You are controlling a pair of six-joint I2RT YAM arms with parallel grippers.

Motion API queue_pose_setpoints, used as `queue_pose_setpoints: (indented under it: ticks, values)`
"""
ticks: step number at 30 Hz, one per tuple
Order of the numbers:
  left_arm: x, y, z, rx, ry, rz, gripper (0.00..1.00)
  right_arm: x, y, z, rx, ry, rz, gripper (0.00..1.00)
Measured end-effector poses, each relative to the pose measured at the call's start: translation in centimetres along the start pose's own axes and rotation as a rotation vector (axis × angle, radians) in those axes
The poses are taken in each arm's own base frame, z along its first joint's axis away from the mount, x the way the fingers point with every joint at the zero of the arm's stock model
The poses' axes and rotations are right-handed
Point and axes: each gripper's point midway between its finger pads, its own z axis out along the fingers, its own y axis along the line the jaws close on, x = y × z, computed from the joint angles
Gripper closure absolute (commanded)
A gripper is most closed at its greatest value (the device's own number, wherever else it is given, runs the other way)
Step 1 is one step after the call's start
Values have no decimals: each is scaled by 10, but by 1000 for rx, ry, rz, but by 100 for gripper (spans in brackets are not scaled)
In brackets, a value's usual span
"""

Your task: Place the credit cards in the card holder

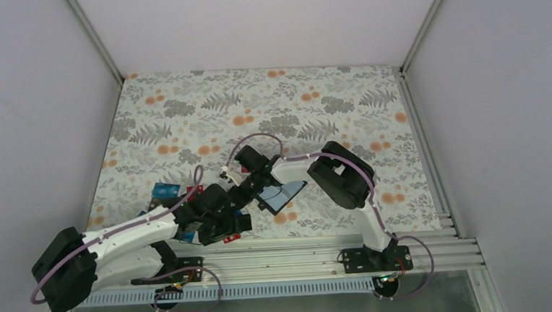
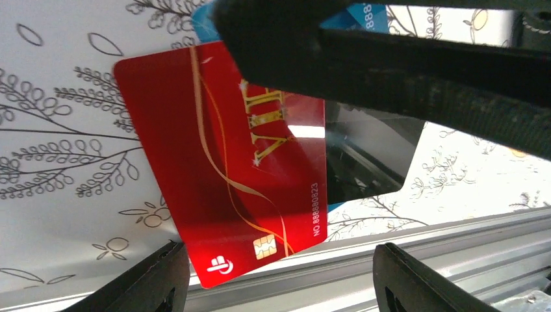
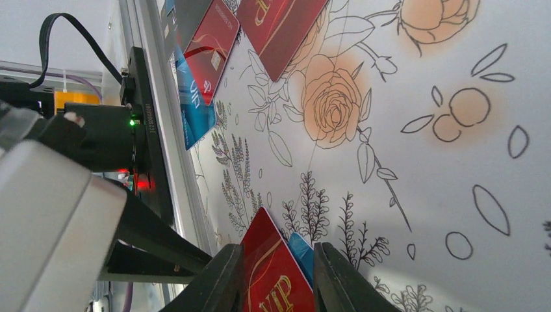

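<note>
My right gripper (image 3: 278, 250) is part open over two credit cards, a red VIP card (image 3: 269, 273) and a blue card (image 3: 301, 253) behind it. In the left wrist view that red card (image 2: 227, 162) lies tilted beneath the black fingers (image 2: 390, 65). Its lower corner sits between the fingers of my open left gripper (image 2: 282, 250), touching neither. Behind it lies a glossy black rectangle (image 2: 370, 156); I cannot tell whether it is a card. The card holder (image 1: 284, 194) lies open, grey-blue inside, right of both grippers (image 1: 240, 191).
More loose cards lie near the table's front left: two red ones (image 3: 211, 49) (image 3: 279, 26), a blue one (image 3: 195, 104) and a blue one in the top view (image 1: 163, 192). The aluminium front rail (image 2: 422, 240) runs just beneath the left gripper.
</note>
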Motion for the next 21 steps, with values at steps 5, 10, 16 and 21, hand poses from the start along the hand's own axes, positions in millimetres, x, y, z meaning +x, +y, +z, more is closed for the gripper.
queue_pose_setpoints:
  ticks: [5,10,16,21]
  values:
    - [4,2,1,-109,18,8,28,0,0,0,0,0,0,70]
    - [8,13,-4,-241,13,-9,23,0,0,0,0,-1,-1,71]
    - [12,15,-5,-309,-5,-49,20,6,0,-1,0,3,-1,71]
    - [12,18,0,-343,-28,-86,20,23,2,-5,-10,22,2,72]
